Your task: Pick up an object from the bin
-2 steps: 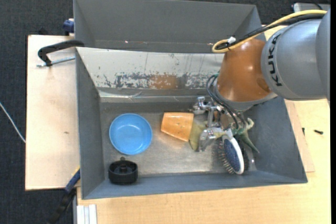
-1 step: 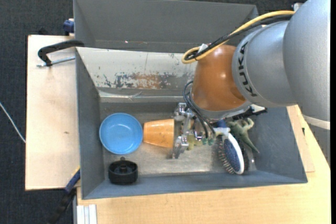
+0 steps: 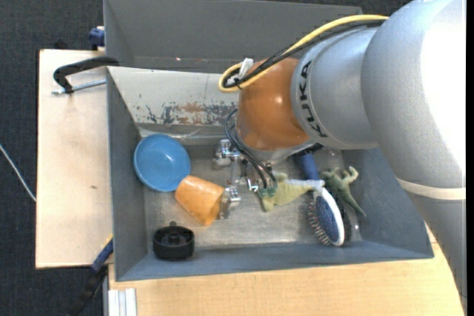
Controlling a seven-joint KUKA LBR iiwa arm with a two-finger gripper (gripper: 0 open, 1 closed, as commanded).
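Observation:
My gripper (image 3: 235,174) is low in the middle of the bin, under the orange wrist cover. Its metal parts reach down beside the right end of an orange cup (image 3: 198,200), which lies on its side. Whether they touch the cup I cannot tell. A blue bowl (image 3: 161,161) sits upright just left of the gripper. Right of the gripper, close to it, lies a pale olive-green soft thing (image 3: 287,192).
A blue and white hairbrush (image 3: 324,217) lies at the front right, with a green toy figure (image 3: 344,181) beside it. In the front left corner stands a black round cap (image 3: 173,242). The arm covers the bin's right and back parts.

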